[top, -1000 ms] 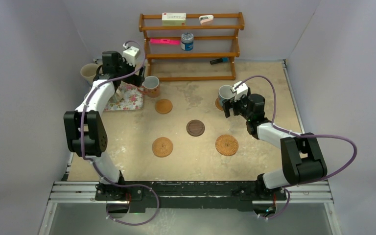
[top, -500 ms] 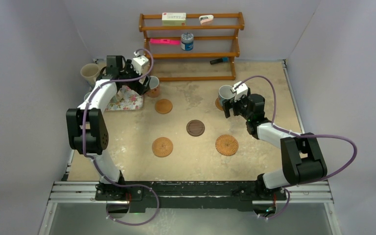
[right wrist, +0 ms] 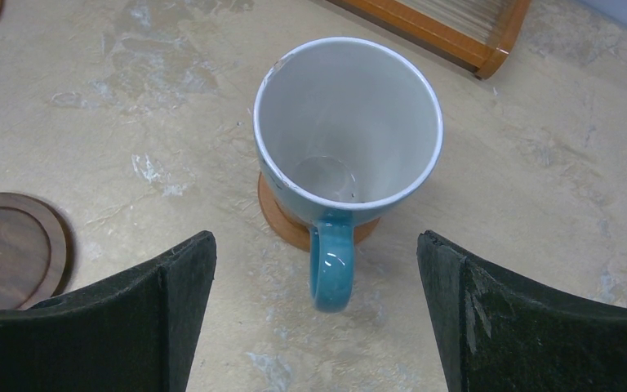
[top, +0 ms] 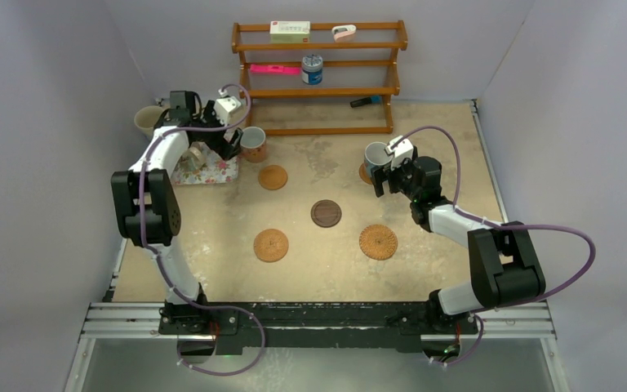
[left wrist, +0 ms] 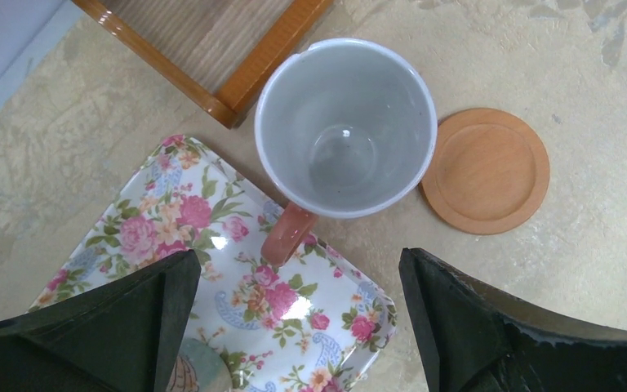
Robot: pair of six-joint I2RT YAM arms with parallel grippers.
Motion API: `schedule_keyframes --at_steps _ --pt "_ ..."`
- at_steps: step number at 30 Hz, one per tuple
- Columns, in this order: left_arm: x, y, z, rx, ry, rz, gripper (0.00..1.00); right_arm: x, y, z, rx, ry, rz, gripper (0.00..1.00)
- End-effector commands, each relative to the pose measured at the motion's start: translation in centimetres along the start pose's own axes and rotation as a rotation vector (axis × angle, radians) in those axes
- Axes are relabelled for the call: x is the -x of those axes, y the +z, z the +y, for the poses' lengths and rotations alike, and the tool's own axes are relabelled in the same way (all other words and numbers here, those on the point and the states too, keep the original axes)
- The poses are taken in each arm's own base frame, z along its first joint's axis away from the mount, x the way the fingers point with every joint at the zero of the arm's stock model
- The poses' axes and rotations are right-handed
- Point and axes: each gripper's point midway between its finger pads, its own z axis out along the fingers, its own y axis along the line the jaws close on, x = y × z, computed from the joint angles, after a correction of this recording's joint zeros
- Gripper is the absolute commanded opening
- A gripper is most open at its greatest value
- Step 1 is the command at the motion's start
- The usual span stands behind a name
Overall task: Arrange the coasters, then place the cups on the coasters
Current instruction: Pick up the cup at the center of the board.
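Blue mug [top: 375,153] on far-right coaster [right wrist: 282,220]; four coasters [top: 326,213] bare.
Left end effector [left wrist: 298,273] and right end effector [right wrist: 314,245] wide open, empty.

12 o'clock edge is blocked by brown wooden slatted rack [top: 318,77]. At 10 o'clock, passage is narrowed by floral rectangular tray [top: 216,170] and orange-handled white-lined mug [left wrist: 344,126]. Open room is offered by sandy tabletop [top: 326,269] toward 6 o'clock.

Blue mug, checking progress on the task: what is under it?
An orange coaster sits under the blue mug; only its near rim shows, the rest is covered by the mug.
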Motion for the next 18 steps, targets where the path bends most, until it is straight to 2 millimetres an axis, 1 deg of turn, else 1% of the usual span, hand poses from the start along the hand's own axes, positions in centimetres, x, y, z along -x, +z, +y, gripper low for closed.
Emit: schedule_keyframes --at_steps 1,4,8,14,18 --pt "0.9 0.7 -0.3 -0.087 0.05 -0.047 1.0 1.7 0.5 -0.7 -0.016 -0.022 -0.036 0.94" --pt "0.7 1.5 -0.3 -0.107 0.032 -0.047 1.0 1.6 0.5 -0.7 -0.015 -0.022 -0.034 0.94" --pt "0.2 2.0 -0.4 -0.135 0.019 -0.037 0.98 1.6 0.5 -0.7 -0.014 -0.022 -0.033 0.94" --pt "-1.1 2.5 -1.2 -0.175 0.017 -0.013 0.94 1.6 0.5 -0.7 -0.014 -0.022 -0.034 0.94" --pt "-1.4 2.7 -1.5 -0.192 0.012 -0.013 0.91 1.7 0.5 -0.7 -0.015 -0.022 -0.035 0.94"
